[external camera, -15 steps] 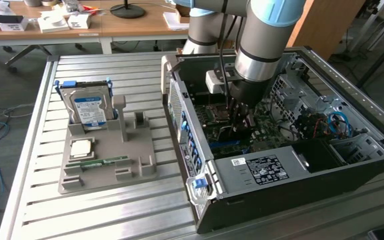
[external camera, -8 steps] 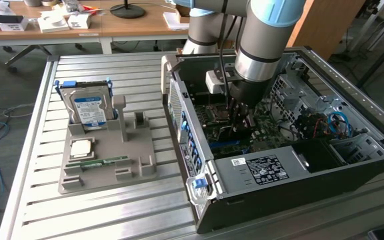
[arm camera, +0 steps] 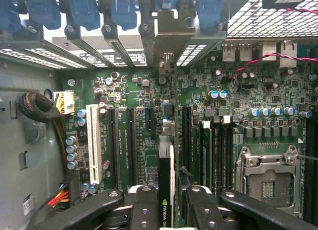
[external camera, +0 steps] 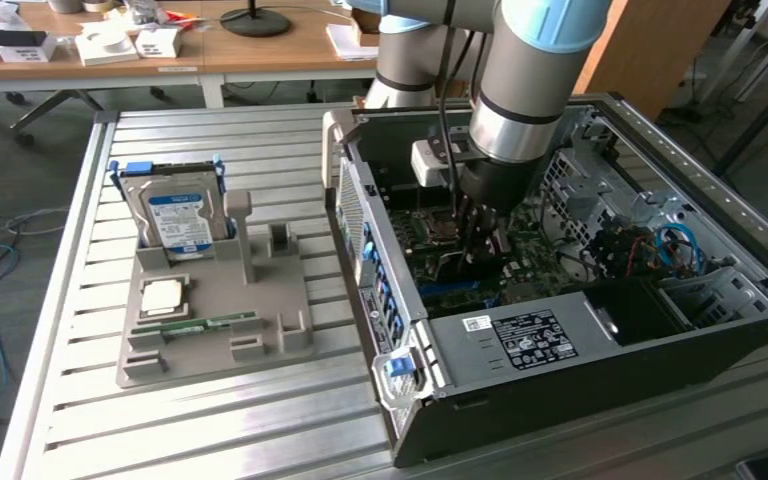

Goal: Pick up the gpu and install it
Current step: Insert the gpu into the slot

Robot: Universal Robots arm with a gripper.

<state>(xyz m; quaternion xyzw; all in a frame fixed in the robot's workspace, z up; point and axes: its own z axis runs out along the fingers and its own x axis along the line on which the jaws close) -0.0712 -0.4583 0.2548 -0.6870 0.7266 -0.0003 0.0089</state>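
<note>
The gpu (arm camera: 166,185) is a thin dark card seen edge-on, with a green logo near the grip. My gripper (arm camera: 168,212) is shut on it, one black finger (arm camera: 144,210) on each side. The card hangs upright just above the green motherboard (arm camera: 149,91), between two long black slots (arm camera: 130,140). A silvery bracket (arm camera: 170,34) lines up with it at the rear slot openings. In the exterior view my gripper (external camera: 475,232) reaches down into the open computer case (external camera: 531,340), and the arm hides most of the card.
A white slot (arm camera: 93,140), memory slots (arm camera: 213,145) and the processor socket (arm camera: 268,183) flank the card. Cable bundles (arm camera: 39,108) lie by the case wall. On the slatted table, a grey fixture (external camera: 211,330) holds a hard drive (external camera: 177,220), a processor (external camera: 164,297) and a memory stick (external camera: 197,325).
</note>
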